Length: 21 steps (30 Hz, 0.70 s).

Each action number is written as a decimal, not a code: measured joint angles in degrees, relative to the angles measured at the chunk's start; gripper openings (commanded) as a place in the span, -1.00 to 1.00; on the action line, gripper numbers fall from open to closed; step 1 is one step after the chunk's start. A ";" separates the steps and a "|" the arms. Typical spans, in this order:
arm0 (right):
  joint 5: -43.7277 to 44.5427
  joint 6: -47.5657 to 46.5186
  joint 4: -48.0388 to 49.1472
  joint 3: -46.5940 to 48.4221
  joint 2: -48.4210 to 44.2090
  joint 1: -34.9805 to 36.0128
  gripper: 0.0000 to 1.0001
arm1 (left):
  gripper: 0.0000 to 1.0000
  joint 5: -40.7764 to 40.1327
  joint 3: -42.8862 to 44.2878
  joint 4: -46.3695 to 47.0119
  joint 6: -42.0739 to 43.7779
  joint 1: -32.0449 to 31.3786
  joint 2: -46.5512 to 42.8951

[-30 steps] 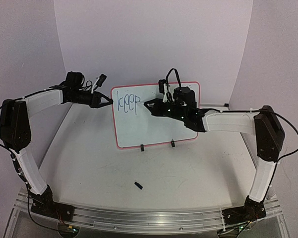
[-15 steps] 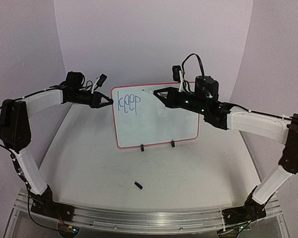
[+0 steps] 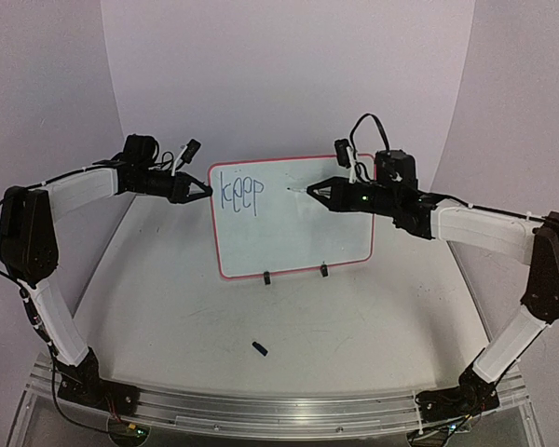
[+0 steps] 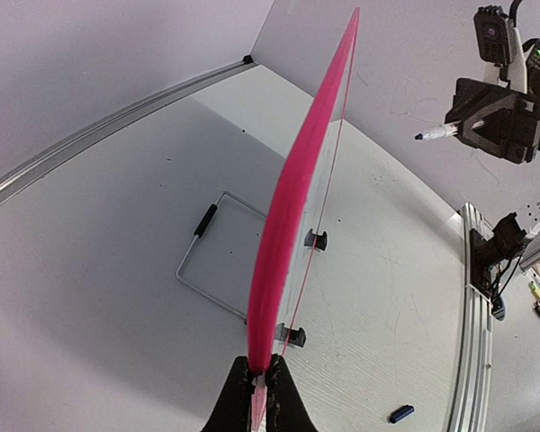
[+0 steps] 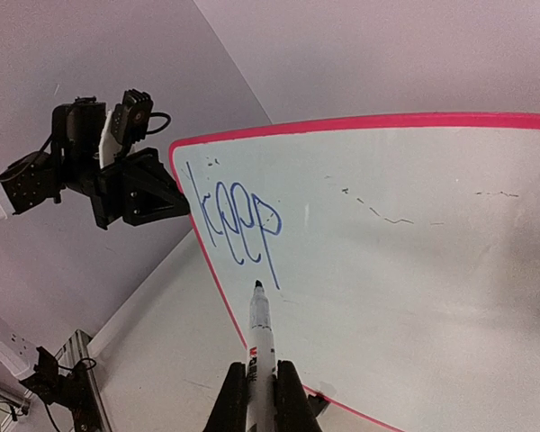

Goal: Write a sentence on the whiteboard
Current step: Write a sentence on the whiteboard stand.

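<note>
Right gripper's marker dropped beside sentence

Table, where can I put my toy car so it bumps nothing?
The wide bare table between the clip feet and the near rail, right of the small dark piece. Crowded: the whiteboard, left pincer clamping its edge, right pincer holding a marker near its face.

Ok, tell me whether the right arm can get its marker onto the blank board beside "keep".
Probably yes. The right hand holds the marker aimed at the whiteboard, nothing between tip and bare surface; the left hand grips only the left edge.
</note>
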 measured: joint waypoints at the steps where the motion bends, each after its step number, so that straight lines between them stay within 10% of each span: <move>1: -0.11 -0.12 -0.02 0.29 0.66 -0.22 -1.00 | -1.00 0.00 0.00 -0.02 0.02 0.00 0.00; 21: 3.10 -1.33 0.34 7.79 8.79 -0.41 -1.00 | -1.00 -0.13 0.00 -0.11 0.10 -0.07 -0.09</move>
